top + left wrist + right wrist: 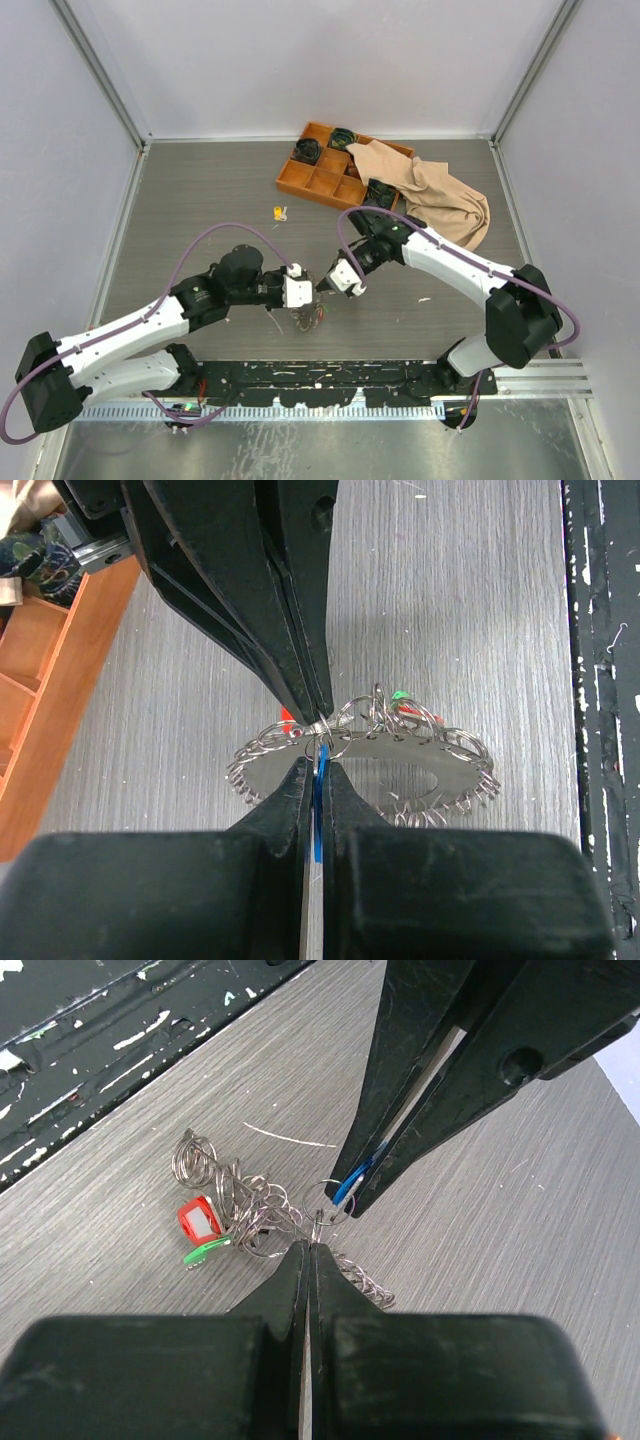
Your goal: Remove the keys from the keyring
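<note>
Left gripper (318,768) has its two black fingers pressed together on a thin blue-capped key (317,820), which stands on edge in the slit between them. Tip to tip with it, the right gripper (308,1250) points in from the opposite side. Its black fingers are likewise closed, pinching one small wire loop of the silvery metal keyring (400,765), a flat oval plate edged all round with small wire loops. The two pairs of tips nearly touch, with a small round ring between them.

Just beyond the left gripper's tips the keyring's plate hangs well above the grey wood-grain table (470,600), held up by the grippers. A red-capped key (198,1220) and a green-capped key (203,1252) sit among bunched loops to the left of the right gripper's tips.

Further out, past both arms toward the back of the table, an orange compartment tray (300,180) has a beige cloth (440,200) draped over its right end. A small yellow object (280,212) lies between the grippers and the tray, apart from both.
</note>
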Robot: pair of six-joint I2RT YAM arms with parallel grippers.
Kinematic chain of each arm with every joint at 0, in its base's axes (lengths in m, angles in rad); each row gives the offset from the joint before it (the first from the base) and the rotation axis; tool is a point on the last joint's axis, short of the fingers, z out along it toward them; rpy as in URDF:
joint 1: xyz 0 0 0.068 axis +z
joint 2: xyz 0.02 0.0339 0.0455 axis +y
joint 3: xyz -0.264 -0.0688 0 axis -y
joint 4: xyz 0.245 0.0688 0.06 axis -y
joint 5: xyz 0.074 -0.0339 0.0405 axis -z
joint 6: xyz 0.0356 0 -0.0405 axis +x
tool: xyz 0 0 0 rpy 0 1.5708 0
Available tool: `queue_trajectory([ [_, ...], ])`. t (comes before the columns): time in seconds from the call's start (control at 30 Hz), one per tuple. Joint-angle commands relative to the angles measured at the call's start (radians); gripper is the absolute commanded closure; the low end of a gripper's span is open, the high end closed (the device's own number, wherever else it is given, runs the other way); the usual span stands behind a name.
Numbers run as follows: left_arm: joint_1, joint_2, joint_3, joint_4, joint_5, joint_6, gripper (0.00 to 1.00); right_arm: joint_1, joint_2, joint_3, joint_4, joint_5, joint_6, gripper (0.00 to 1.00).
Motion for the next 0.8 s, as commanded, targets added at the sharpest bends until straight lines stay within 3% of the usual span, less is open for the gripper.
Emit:
queue_trajectory([
  [0.0, 0.001, -0.028, 0.065, 0.074, -0.030, 0.028, 1.00, 0.019, 0.021, 0.026, -0.056, 0.022, 0.023, 0.99],
  [0.57, -0.016, -0.069, 0.056, 0.058, -0.044, 0.051, 1.00, 0.027, 0.051, 0.050, -0.006, 0.033, 0.177, 0.98],
  [0.77, -0.016, -0.082, 0.041, 0.065, -0.041, 0.048, 1.00, 0.026, 0.055, 0.052, 0.004, 0.036, 0.200, 0.90],
])
